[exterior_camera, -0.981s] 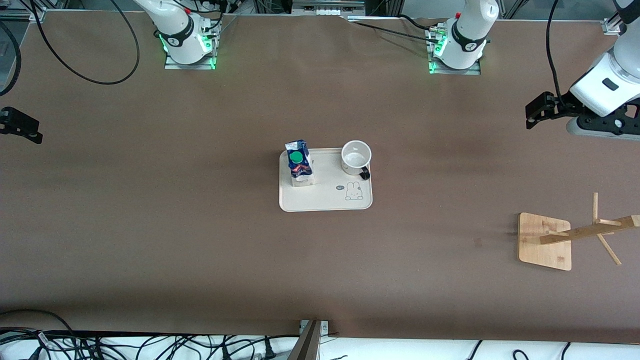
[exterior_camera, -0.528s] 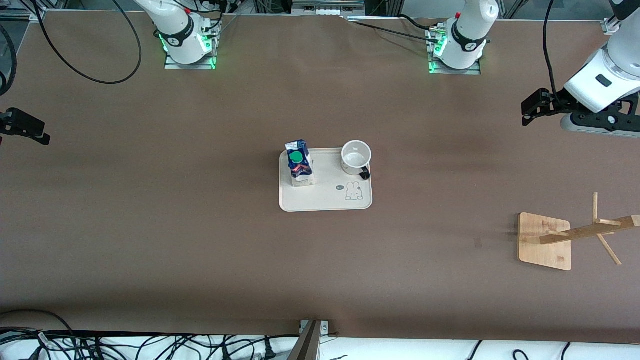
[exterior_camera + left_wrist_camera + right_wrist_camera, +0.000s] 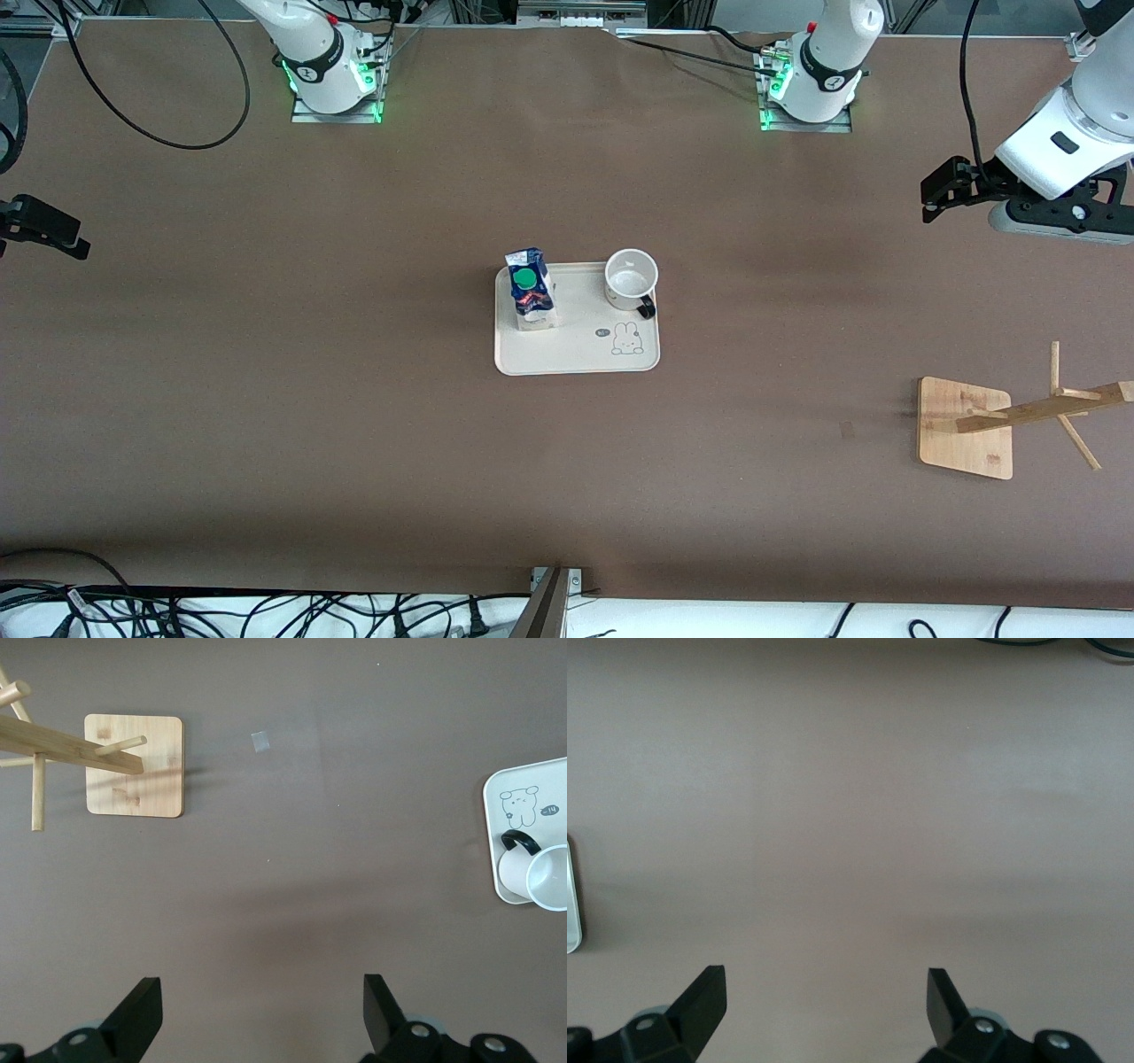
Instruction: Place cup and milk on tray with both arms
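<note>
We find the tray (image 3: pixel 576 350) lying flat at mid-bench, its rabbit drawing at the corner nearer the front camera. The milk (image 3: pixel 530 291) stands upright on the tray toward the right arm's end, green cap up. The cup (image 3: pixel 631 278) sits mouth-up on the tray toward the left arm's end, its black handle turned toward the front camera. The two are apart, with bare tray between them. We judge each item sits on the side of the arm that served it, so both arms could work without crossing. Both items rest wholly on the tray; we judge the placing done.

The left gripper (image 3: pixel 928 203) hangs over bare bench at the left arm's end, well apart from the tray. In the left wrist view its fingers (image 3: pixel 142 1012) stand spread wide with nothing between them: released. That view takes in the cup at the tray's edge and, well off from it, a wooden stand (image 3: pixel 134 777) with pegs; the stand sits nearer the front camera than the tray.

The right gripper (image 3: pixel 81 247) shows only at the picture's edge, over the right arm's end of the bench. The right wrist view shows it splayed and holding nothing, above plain bench with only a sliver of the tray showing.

We read both arms as drawn out to the bench ends, clear of the load.
</note>
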You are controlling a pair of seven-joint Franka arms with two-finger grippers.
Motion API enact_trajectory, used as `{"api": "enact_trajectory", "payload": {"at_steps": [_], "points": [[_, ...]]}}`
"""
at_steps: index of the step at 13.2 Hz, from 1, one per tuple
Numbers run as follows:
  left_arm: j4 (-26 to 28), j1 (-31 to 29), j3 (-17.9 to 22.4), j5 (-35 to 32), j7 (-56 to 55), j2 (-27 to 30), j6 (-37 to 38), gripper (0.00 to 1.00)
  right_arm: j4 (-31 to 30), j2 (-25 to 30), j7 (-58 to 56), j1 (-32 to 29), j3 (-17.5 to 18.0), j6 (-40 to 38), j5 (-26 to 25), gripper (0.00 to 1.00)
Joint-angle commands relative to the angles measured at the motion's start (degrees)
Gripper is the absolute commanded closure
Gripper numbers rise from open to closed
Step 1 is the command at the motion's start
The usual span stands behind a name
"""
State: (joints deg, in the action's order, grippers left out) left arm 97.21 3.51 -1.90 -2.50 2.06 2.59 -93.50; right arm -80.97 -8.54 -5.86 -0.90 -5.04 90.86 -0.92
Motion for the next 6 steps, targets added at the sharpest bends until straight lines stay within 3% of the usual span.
{"api": "enact_trajectory", "payload": {"at_steps": [1, 4, 6], "points": [[-0.4, 0.0, -0.1, 0.1, 0.8, 0.0, 0.3, 0.00, -0.2, 0.2, 0.1, 0.1, 0.0, 0.2, 0.5, 0.00], [-1.1, 0.0, -0.1, 0.1, 0.9, -0.7, 0.4, 0.00, -0.2, 0.2, 0.4, 2.5, 0.6, 0.1, -3.5, 0.00], [-1.9, 0.0, -0.1, 0.1, 0.9, -1.4, 0.4, 0.00, -0.2, 0.2, 0.2, 2.4, 0.5, 0.1, -3.5, 0.00]]}}
